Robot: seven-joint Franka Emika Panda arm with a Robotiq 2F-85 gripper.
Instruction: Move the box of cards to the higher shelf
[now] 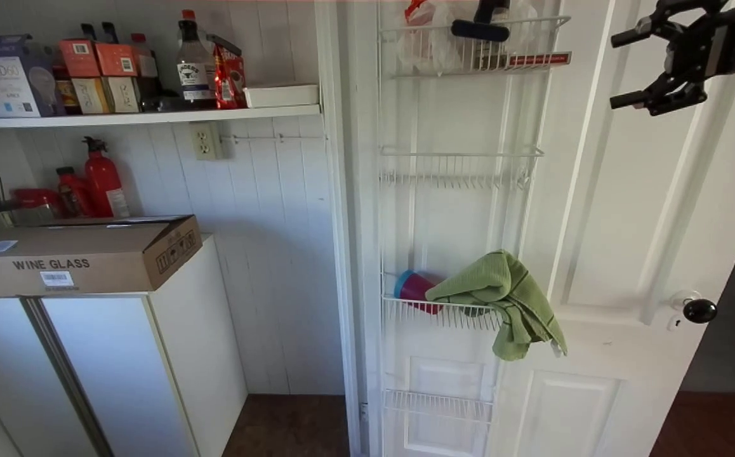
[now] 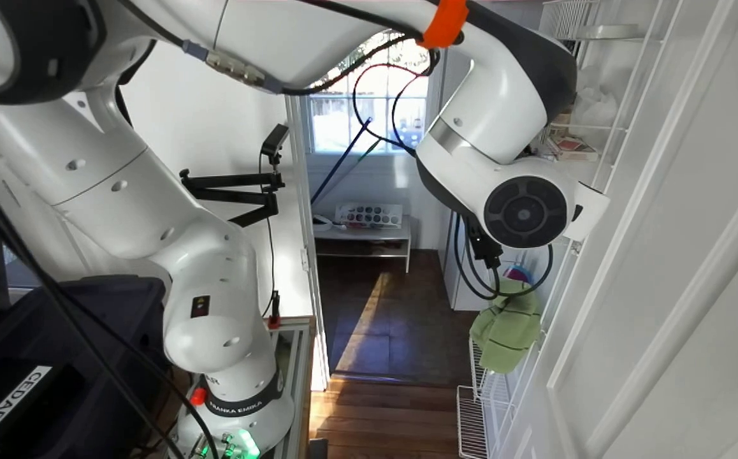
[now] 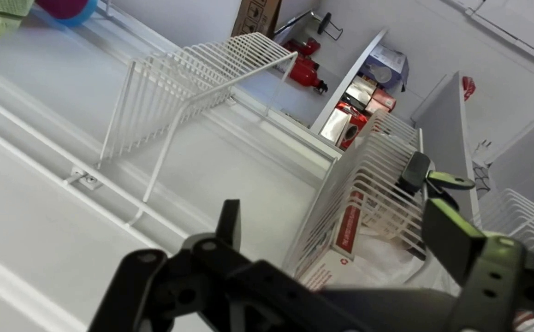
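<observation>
The box of cards (image 1: 540, 59), white with a red end, lies in an upper wire shelf (image 1: 551, 20) on the door. It also shows in an exterior view (image 2: 574, 150) and in the wrist view (image 3: 349, 228), behind the shelf's wires. A higher wire shelf (image 2: 570, 19) shows above in an exterior view; part of a wire shelf (image 3: 520, 216) is at the right of the wrist view. My gripper (image 1: 624, 70) is open and empty, right of the box and apart from it. In the wrist view the box lies beyond and between the fingers (image 3: 341, 221).
A black-handled tool (image 1: 482, 28) hangs over the shelf's front rim. Plastic bags (image 1: 431, 38) sit beside the box. Lower on the door rack are a wire shelf (image 1: 463, 154), a purple cup (image 1: 413, 289) and a green towel (image 1: 501, 292). A door knob (image 1: 699, 311) sticks out.
</observation>
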